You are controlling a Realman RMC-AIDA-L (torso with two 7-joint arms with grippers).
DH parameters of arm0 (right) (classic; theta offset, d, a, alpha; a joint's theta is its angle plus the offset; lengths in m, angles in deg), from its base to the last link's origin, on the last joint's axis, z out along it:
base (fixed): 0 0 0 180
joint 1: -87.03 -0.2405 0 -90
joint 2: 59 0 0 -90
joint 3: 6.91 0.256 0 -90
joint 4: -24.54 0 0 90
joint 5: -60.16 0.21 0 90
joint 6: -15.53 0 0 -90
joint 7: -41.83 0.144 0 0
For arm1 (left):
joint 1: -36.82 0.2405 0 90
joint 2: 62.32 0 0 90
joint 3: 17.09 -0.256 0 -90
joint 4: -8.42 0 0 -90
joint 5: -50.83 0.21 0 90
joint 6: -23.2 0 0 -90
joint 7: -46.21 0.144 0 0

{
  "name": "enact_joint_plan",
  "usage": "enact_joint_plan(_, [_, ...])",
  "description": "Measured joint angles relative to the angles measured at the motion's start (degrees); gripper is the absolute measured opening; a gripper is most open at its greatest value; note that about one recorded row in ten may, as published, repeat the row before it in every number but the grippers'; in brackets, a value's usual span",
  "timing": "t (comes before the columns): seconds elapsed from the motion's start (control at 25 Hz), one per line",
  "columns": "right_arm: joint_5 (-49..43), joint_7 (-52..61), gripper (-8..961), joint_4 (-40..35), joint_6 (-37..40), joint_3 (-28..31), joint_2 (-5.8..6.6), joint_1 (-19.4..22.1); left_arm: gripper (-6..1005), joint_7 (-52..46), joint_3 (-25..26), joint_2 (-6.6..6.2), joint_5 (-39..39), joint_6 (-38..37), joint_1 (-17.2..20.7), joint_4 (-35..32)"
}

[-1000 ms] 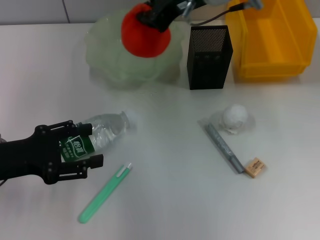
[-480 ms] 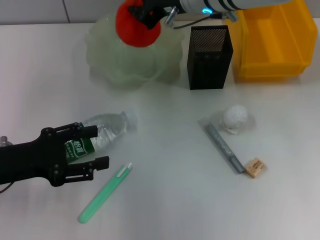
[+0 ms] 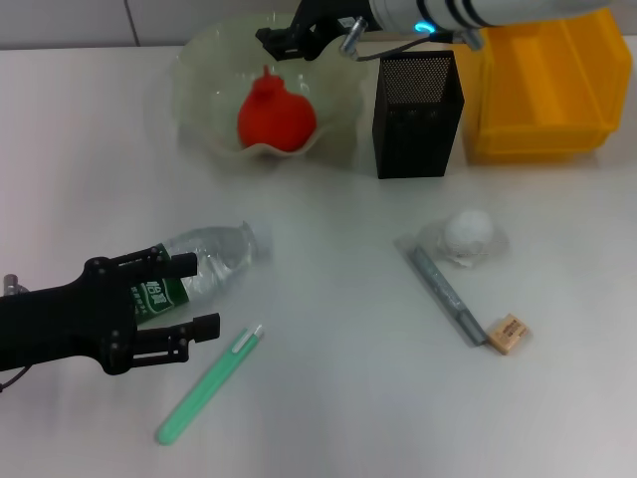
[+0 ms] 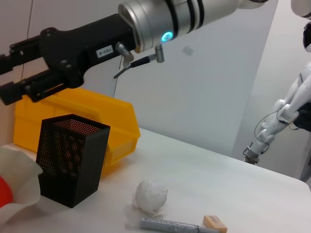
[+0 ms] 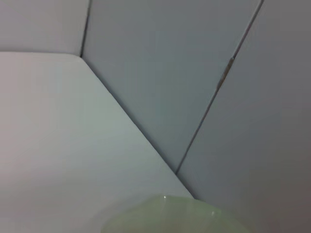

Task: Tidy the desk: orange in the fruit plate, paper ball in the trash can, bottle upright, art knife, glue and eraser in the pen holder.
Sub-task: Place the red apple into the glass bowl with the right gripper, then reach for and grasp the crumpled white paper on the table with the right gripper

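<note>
White desk (image 3: 328,398): clear plastic bottle (image 3: 199,261) lies on its side, cap toward far-right, below left gripper's (image 3: 187,296) spread jaws; right gripper (image 3: 289,38) empty, jaws apart, above the pale fruit plate (image 3: 204,90).

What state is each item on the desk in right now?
orange: in the fruit plate
right gripper: open, above the plate
bottle: lying on its side
left gripper: open, above the bottle
paper ball: on the desk
pen holder: upright
eraser: on the desk
</note>
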Motion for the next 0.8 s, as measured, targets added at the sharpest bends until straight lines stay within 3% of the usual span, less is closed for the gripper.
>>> enact_joint_plan(0.16, [-0.1,0.5,639,-7.4,6.2,1.5,0.10,3.7,799,0.0,0.0,0.00,0.0,-0.2,0.0,0.0])
enact_joint_plan(0.36, [-2.4,5.8,776,-16.6,25.6,8.1,0.18,5.6,799,0.0,0.0,-0.07,0.1,-0.4,0.0,-0.1])
enact_joint_plan(0.4, [-5.9,8.5,773,-18.2,33.2,10.3,0.28,4.8,799,0.0,0.0,-0.11,0.1,-0.4,0.0,-0.1])
enact_joint_plan(0.44, [-5.9,8.5,770,-18.2,33.2,10.3,0.28,4.8,799,0.0,0.0,-0.11,0.1,-0.4,0.0,-0.1])
enact_joint_plan(0.6, [-17.9,15.7,759,-19.4,45.6,10.7,0.32,2.6,798,0.0,0.0,-0.16,0.1,-0.2,0.0,-0.1])
enact_joint_plan(0.8, [-23.3,18.5,745,-16.5,51.8,10.5,0.29,0.9,798,0.0,0.0,-0.05,0.1,-0.1,-0.3,-0.1])
